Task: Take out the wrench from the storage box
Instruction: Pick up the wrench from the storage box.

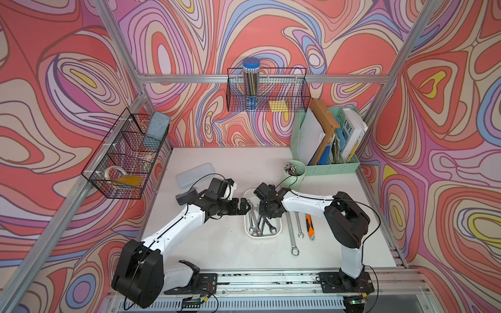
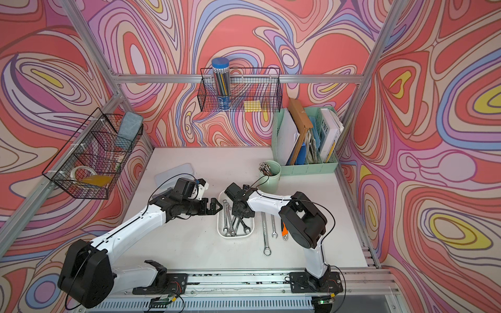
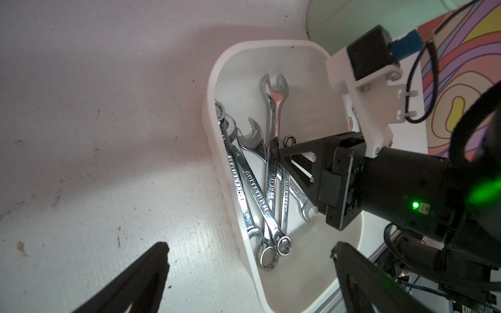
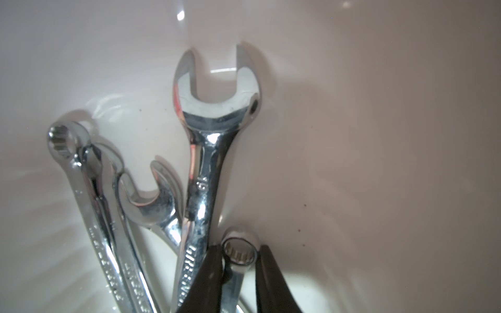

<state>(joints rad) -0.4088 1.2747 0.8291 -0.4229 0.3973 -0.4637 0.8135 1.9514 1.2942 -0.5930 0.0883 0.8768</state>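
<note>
Right hand (image 4: 239,247) straddles the small wrench (image 4: 233,273) inside the box (image 1: 261,236)
Its ring end sits within the hand, shaft running back beneath; whether it is clenched, I cannot tell. Left hand (image 1: 248,206) released, just outside the box.

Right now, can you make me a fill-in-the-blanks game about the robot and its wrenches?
The storage box is coloured ___.
The right gripper straddles the ___ end of a small wrench.
The left gripper is wide ___.
The tool lying outside the box has an ___ handle.
Missing words: white, ring, open, orange.
</note>
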